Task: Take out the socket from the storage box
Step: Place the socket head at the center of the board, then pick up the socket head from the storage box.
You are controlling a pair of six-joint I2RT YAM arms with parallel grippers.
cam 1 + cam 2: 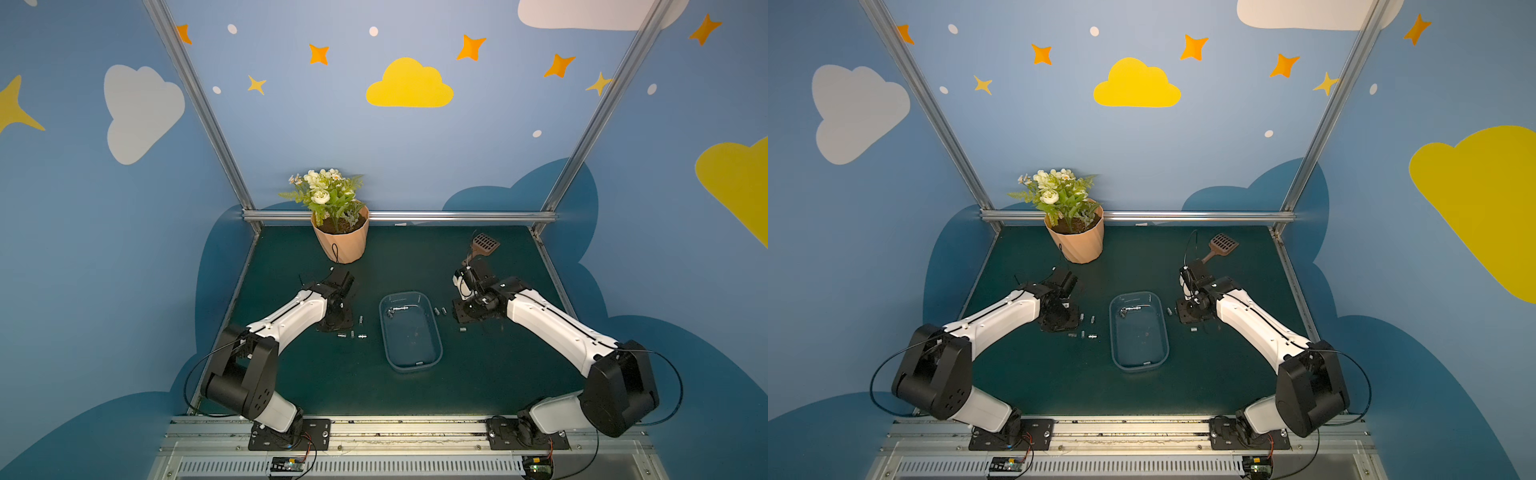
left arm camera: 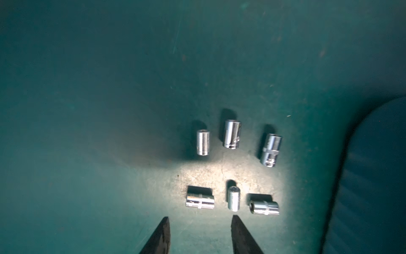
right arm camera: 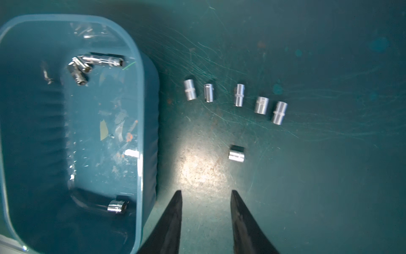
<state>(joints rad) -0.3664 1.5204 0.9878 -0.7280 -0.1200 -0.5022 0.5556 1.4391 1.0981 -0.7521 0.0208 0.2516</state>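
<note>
The storage box [image 1: 411, 367], a shallow, open-topped tub of translucent blue plastic, sits mid-counter between the two arms. At its far end lies a cluster of sockets [image 3: 87, 63], chrome and tangled together. A lone socket [image 3: 117, 206] lies on its side against the near wall.

On the counter [image 1: 478, 374], the left group of sockets [image 2: 230, 134] numbers six, and the right group of sockets [image 3: 239, 94] numbers six as well. Each group lies just beside the box.

The left tool [image 2: 200, 217] hovers by its group, partly open and holding nothing. The right tool [image 3: 206, 191] is also partly open and empty, over bare counter beside the box wall.

A flowerpot [image 1: 340, 241] and a slotted scoop [image 1: 484, 245] stand well back.
</note>
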